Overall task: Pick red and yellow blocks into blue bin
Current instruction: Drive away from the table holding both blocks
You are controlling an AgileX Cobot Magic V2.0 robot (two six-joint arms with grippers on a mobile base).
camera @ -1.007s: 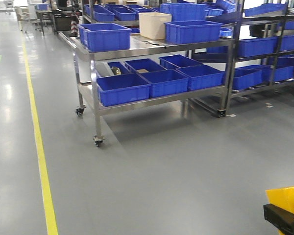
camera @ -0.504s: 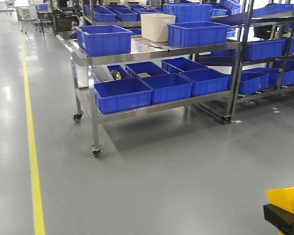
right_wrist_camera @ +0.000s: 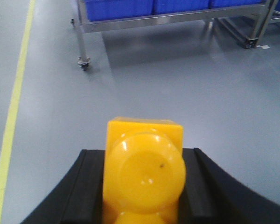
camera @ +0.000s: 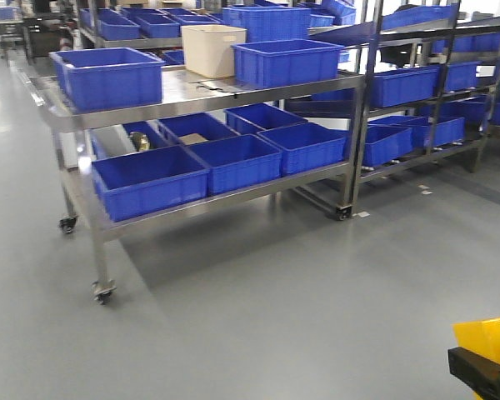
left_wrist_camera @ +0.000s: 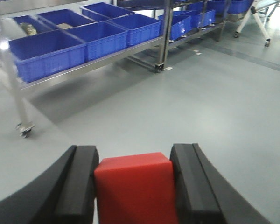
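Cart (camera: 183,88) leftward — red cube (left_wrist_camera: 133,184) tight in left end effector (left_wrist_camera: 135,191), yellow brick (right_wrist_camera: 144,158) in right end effector (right_wrist_camera: 142,189).

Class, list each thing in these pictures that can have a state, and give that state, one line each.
red block: clamped in the left tool.
yellow brick: clamped in the right tool, studs facing the camera.
steel trolley: standing on its castors.
beige tub: upright, open-topped, on the top shelf.
blue crates: upright, open-topped.
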